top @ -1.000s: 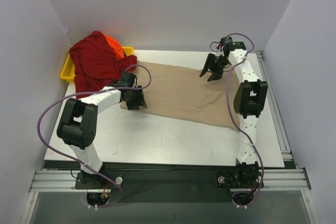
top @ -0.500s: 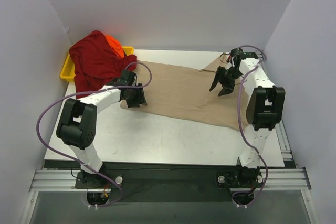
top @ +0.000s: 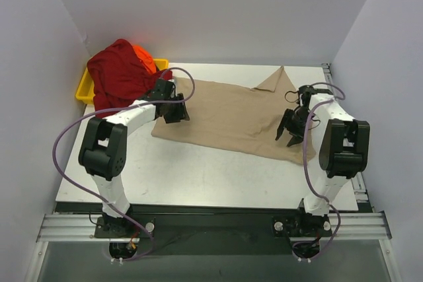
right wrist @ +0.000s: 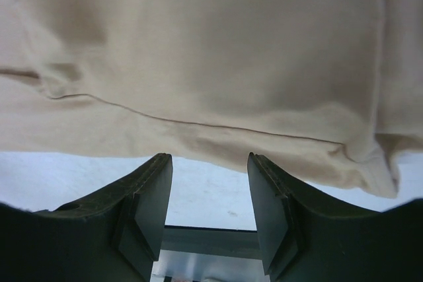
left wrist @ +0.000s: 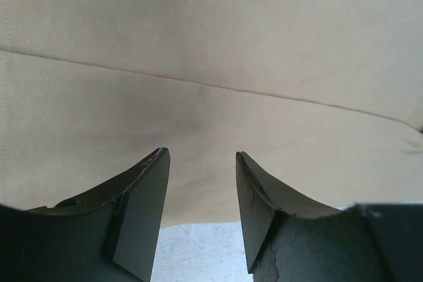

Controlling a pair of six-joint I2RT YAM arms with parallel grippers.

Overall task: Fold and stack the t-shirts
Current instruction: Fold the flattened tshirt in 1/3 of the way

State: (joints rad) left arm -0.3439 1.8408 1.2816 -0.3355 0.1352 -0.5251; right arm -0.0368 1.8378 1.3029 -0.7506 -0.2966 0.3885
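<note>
Top external view: I see the tan t-shirt (top: 225, 113) spread flat on the worktop (top: 198, 170). The dark red t-shirt (top: 119, 74) and orange t-shirt (top: 144, 56) lie heaped over the yellow tray (top: 84, 92). The left pincer (top: 173, 111) is at the tan shirt's left edge and the right pincer (top: 289, 130) near its right edge. Both are part-open over the cloth, gripping nothing.

A yellow tray (top: 83, 90) sat beyond and to the left of the jaws of the left gripper (top: 177, 117). The tan shirt lay just beneath those jaws. Its edge lay between the jaws of the right gripper (top: 289, 139).
</note>
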